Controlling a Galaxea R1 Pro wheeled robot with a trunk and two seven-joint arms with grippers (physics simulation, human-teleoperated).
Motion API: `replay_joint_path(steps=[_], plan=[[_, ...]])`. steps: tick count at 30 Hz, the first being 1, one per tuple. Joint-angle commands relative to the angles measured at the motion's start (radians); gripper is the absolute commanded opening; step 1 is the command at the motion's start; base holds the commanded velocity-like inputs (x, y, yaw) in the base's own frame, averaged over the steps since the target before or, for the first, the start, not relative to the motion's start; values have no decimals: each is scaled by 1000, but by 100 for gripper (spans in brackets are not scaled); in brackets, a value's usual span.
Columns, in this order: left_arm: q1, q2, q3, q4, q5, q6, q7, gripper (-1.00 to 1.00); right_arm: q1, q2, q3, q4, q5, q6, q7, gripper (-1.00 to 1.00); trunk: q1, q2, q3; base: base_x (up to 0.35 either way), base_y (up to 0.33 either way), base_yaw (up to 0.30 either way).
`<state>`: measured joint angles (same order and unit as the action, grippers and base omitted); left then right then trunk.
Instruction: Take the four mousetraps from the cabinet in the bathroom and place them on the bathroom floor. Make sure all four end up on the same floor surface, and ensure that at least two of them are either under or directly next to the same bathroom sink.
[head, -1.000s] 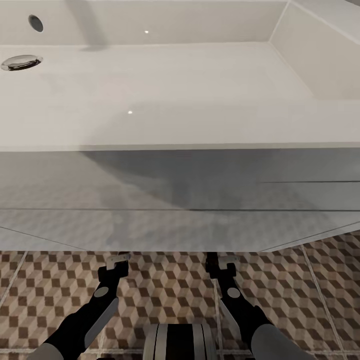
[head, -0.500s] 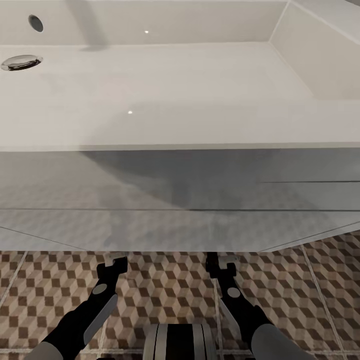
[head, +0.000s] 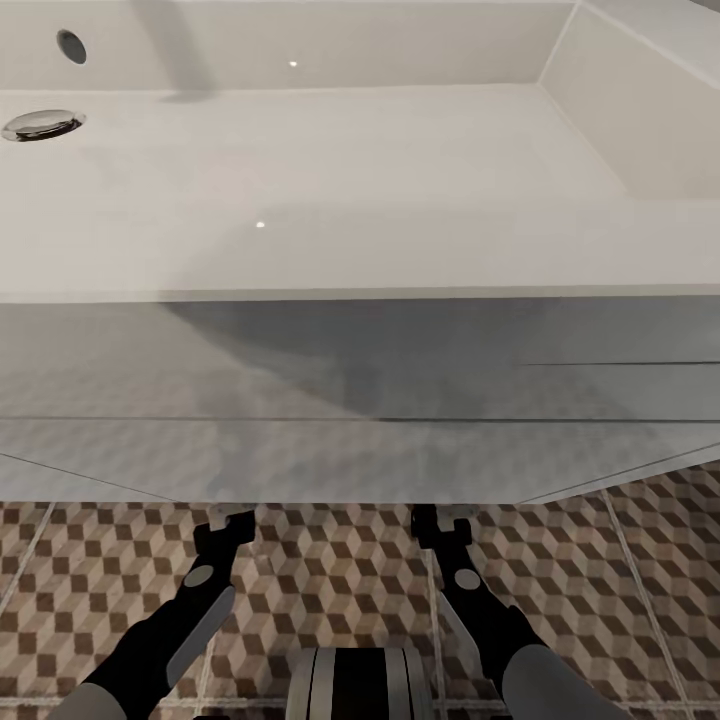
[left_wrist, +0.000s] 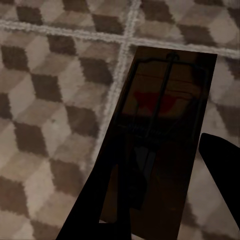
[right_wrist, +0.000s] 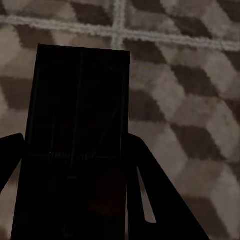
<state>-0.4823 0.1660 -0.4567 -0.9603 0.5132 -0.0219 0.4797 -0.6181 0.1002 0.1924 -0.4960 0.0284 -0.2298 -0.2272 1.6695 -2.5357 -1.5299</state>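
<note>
The robot stands tight against the bathroom sink (head: 300, 180), both arms reaching low so that their tips pass beneath the front edge of the white vanity (head: 360, 400), which suits a task that wants traps laid under or beside this basin. The left gripper (head: 228, 522) has its dark fingers (left_wrist: 220, 160) standing on either side of a mousetrap (left_wrist: 160, 130), a dark board with a wire frame and a red patch, just above the bathroom floor (head: 330, 570); whether the fingers pinch it or have let go cannot be told. The right gripper (head: 437, 522) likewise straddles a second mousetrap (right_wrist: 80, 125) over the patterned tiles, its grip equally unclear. Both traps appear close to being set down.
</note>
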Motion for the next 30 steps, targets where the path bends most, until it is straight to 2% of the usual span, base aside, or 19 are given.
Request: replay_joint_path(steps=[1, 30], plan=[[-1, 0, -7, -1, 8, -2, 10, -100, -1, 0, 5, 1, -1, -2, -8, -100, 0, 0, -1, 0, 0, 0], [-1, -6, -14, -3, 10, 0, 11, -100, -3, 2, 4, 2, -12, -6, -7, -100, 0, 0, -1, 0, 0, 0]])
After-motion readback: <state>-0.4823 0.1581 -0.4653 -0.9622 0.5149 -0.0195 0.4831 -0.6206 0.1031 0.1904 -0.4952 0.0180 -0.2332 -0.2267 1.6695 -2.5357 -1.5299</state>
